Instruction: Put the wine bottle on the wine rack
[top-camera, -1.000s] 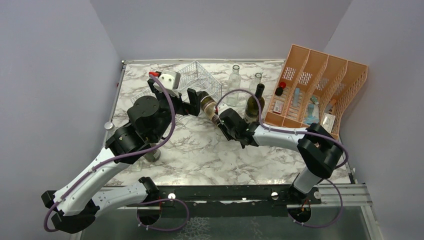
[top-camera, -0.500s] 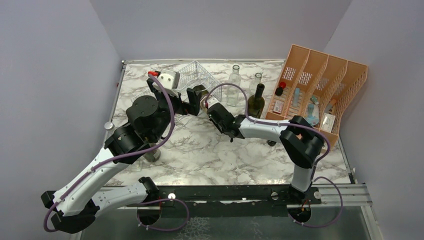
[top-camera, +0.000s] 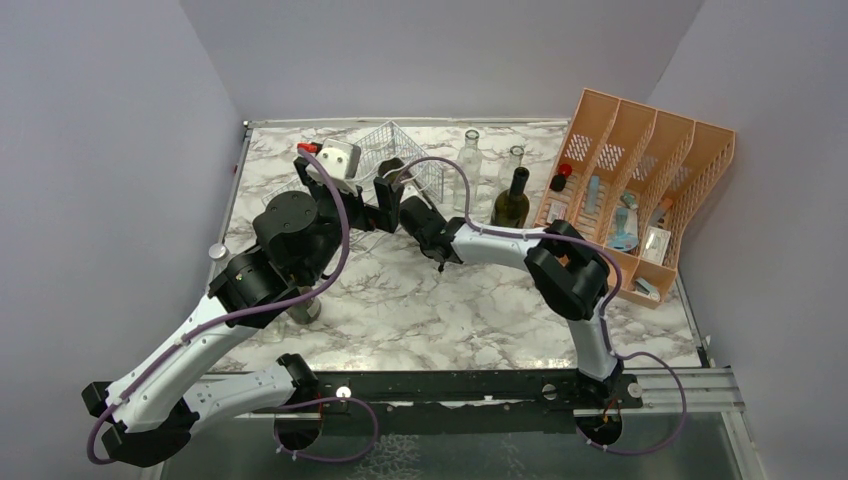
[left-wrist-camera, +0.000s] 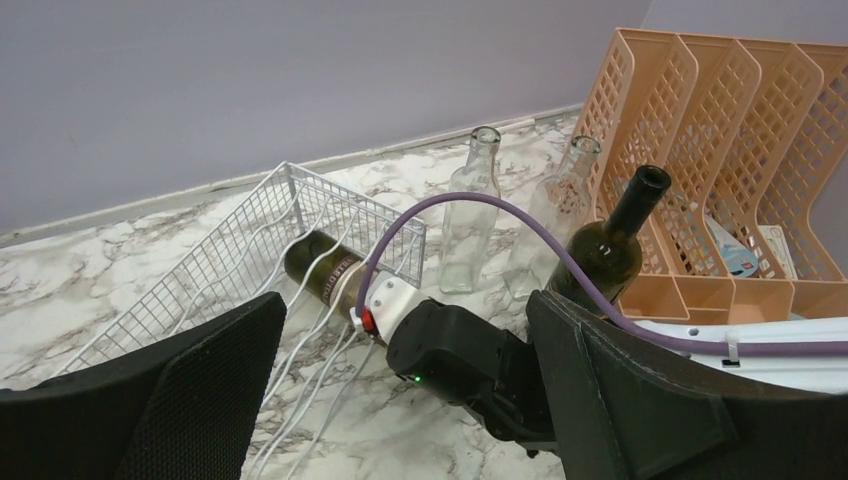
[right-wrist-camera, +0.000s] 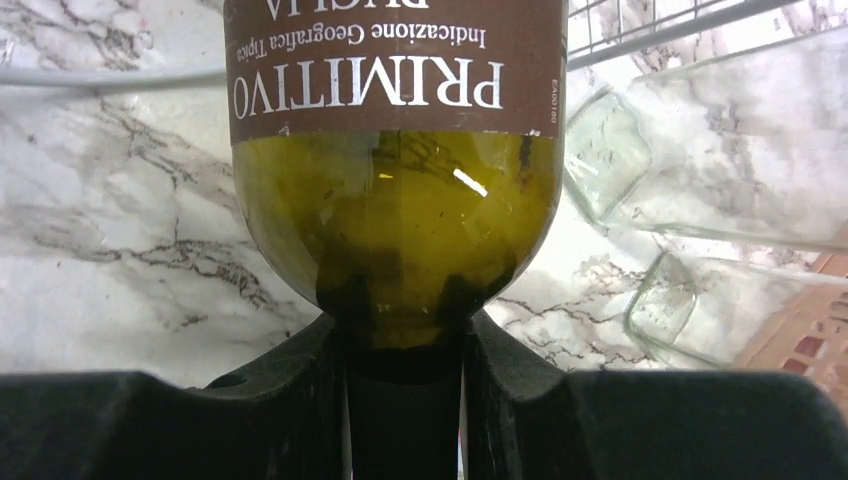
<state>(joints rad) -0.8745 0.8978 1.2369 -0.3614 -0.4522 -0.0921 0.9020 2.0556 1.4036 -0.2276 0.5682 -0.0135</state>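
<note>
Two arms meet at the wine rack (top-camera: 400, 150) in the overhead view, on the far side of the desk (top-camera: 400, 300); a dark upright bottle (top-camera: 511, 203) and two clear bottles (top-camera: 469, 158) stand between the rack and the orange organizer (top-camera: 640, 180); from the left wrist I see the wine bottle (left-wrist-camera: 322, 268) lying on its side among the rack's wires, neck toward the right arm; my left fingers (left-wrist-camera: 200, 395) are spread wide, grasping nothing; from the right wrist, my right fingers (right-wrist-camera: 270, 415) are clenched on the bottle's neck, its brown Primitivo label above them
</note>
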